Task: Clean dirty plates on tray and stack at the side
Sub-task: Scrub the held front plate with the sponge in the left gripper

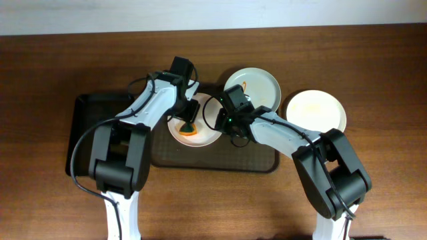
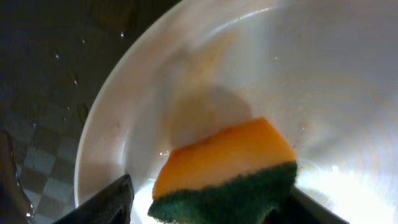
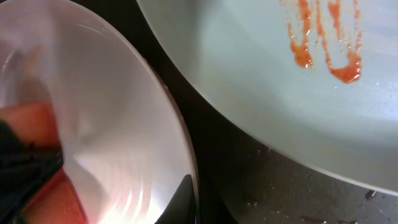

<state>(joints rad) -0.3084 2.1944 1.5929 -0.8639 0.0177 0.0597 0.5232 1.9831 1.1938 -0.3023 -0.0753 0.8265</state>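
Observation:
A white plate [image 1: 200,137] lies on the left half of the dark brown tray [image 1: 260,160], and its surface still has a faint orange smear. An orange sponge with a green scouring side [image 2: 230,168] rests on it. My left gripper [image 2: 208,202] straddles the sponge, jaws open, with a gap at the left finger [image 2: 109,202]. My right gripper [image 3: 186,193] is shut on this plate's right rim [image 3: 168,118]. The pale green plate [image 1: 257,83] at the tray's back carries orange-red sauce streaks [image 3: 323,43]. Another white plate [image 1: 315,110] sits on the table to the right, off the tray.
A smaller black tray [image 1: 90,130] lies left of the brown tray, under my left arm. Water drops glisten on the brown tray [image 3: 292,193]. Both arms cross over the tray's middle, close to each other.

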